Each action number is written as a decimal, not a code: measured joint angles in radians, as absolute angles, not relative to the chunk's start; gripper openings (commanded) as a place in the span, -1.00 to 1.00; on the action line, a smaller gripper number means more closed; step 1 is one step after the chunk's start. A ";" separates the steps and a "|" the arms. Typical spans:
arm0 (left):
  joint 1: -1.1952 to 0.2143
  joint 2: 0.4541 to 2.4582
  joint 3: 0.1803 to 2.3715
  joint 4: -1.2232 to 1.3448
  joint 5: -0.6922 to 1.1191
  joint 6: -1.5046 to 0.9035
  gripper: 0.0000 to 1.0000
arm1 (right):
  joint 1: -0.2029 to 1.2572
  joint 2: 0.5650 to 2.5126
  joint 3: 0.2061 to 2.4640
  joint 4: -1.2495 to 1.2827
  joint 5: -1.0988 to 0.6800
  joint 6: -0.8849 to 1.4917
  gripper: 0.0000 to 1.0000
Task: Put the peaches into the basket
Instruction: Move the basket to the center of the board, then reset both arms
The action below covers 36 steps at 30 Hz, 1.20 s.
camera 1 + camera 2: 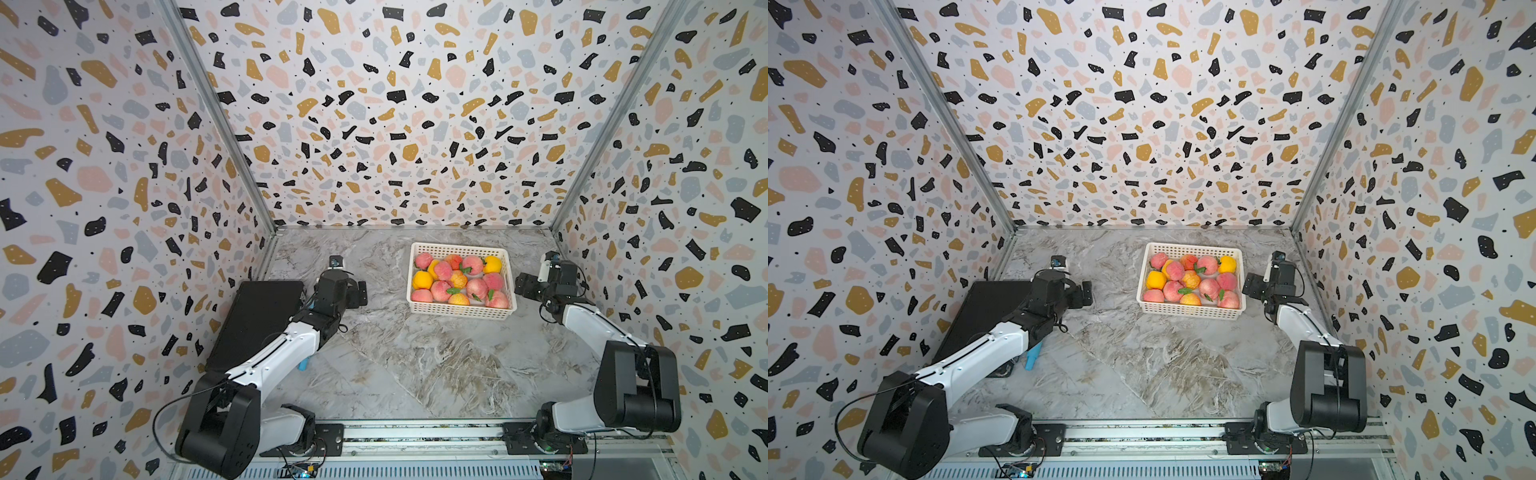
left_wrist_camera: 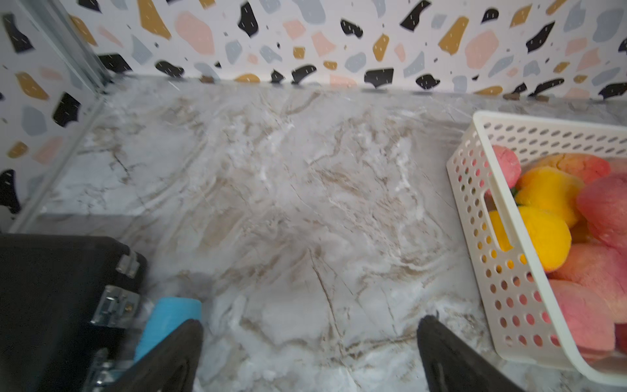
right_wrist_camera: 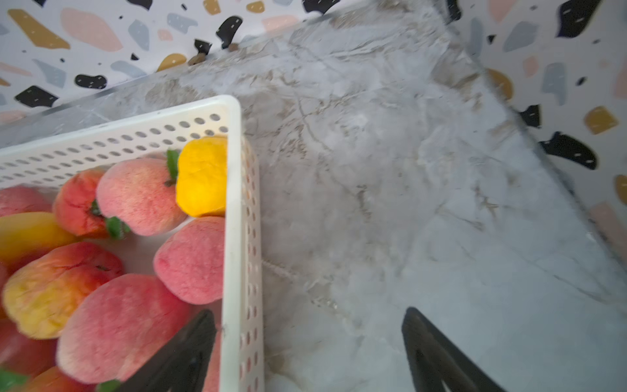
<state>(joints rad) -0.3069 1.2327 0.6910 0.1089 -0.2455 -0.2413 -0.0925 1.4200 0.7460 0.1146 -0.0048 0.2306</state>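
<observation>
Peaches (image 1: 459,280): all visible ones inside basket (image 1: 457,312), just right of centre on bench (image 1: 415,365); none seen loose. Left end effector (image 2: 310,342): released, empty. Right end effector (image 3: 308,339): released, empty, straddling basket wall. Step: loading apparently complete. Next: retract arms.
</observation>
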 measured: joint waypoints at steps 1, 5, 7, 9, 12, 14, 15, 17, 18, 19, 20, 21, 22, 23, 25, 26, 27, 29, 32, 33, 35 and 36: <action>-0.285 1.217 0.674 0.140 -0.248 -0.221 0.98 | -0.093 1.420 0.704 0.160 0.032 0.223 0.79; -0.208 1.213 0.622 0.226 -0.240 -0.163 0.98 | -0.096 1.453 0.580 0.311 0.122 0.213 0.75; -0.175 1.233 0.603 0.250 -0.221 -0.146 0.98 | -0.099 1.478 0.553 0.359 0.146 0.208 0.74; -0.147 1.256 0.590 0.264 -0.206 -0.141 0.98 | -0.098 1.497 0.539 0.393 0.150 0.200 0.72; -0.123 1.263 0.582 0.272 -0.190 -0.141 0.98 | -0.098 1.497 0.527 0.447 0.145 0.190 0.71; -0.116 1.263 0.582 0.282 -0.183 -0.137 0.98 | -0.098 1.486 0.497 0.509 0.136 0.182 0.71; -0.113 1.264 0.582 0.287 -0.179 -0.133 0.98 | -0.098 1.474 0.474 0.540 0.132 0.178 0.71; -0.112 1.265 0.582 0.291 -0.170 -0.123 0.98 | -0.098 1.453 0.428 0.592 0.127 0.174 0.70; -0.112 1.266 0.582 0.294 -0.165 -0.118 0.98 | -0.098 1.446 0.411 0.609 0.126 0.172 0.70; -0.110 1.267 0.582 0.296 -0.161 -0.111 0.98 | -0.097 1.443 0.396 0.630 0.126 0.170 0.70; -0.106 1.268 0.582 0.300 -0.156 -0.104 0.98 | -0.096 1.441 0.381 0.655 0.126 0.168 0.70; -0.105 1.270 0.582 0.302 -0.150 -0.098 0.98 | -0.094 1.438 0.366 0.681 0.127 0.167 0.70; -0.101 1.272 0.582 0.302 -0.141 -0.091 0.98 | -0.093 1.432 0.345 0.718 0.128 0.167 0.71; -0.095 1.275 0.582 0.303 -0.134 -0.086 0.98 | -0.092 1.425 0.315 0.765 0.131 0.165 0.74; -0.083 1.284 0.582 0.307 -0.123 -0.070 0.98 | -0.091 1.420 0.261 0.847 0.132 0.162 0.77; -0.077 1.289 0.582 0.312 -0.117 -0.060 0.98 | -0.090 1.427 0.244 0.876 0.128 0.159 0.77; -0.072 1.292 0.582 0.318 -0.115 -0.051 0.98 | -0.089 1.439 0.237 0.896 0.123 0.155 0.77; -0.060 1.295 0.576 0.348 -0.115 -0.027 0.98 | -0.088 1.495 0.241 0.958 0.104 0.145 0.79; -0.029 1.295 0.547 0.421 -0.096 -0.006 0.98 | -0.083 1.510 0.249 0.961 0.089 0.136 0.99; -0.017 1.295 0.536 0.442 -0.085 -0.001 0.98 | -0.083 1.511 0.250 0.975 0.084 0.132 0.99; 0.014 1.304 0.518 0.495 -0.057 0.006 0.98 | -0.083 1.511 0.256 0.977 0.078 0.129 0.99; 0.028 1.312 0.513 0.519 -0.041 0.006 0.98 | -0.081 1.512 0.260 0.978 0.076 0.128 0.99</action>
<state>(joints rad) 0.0280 1.3117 0.5133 0.5190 -0.0410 0.0059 -0.0814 1.5116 0.2600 0.9775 0.0765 0.1280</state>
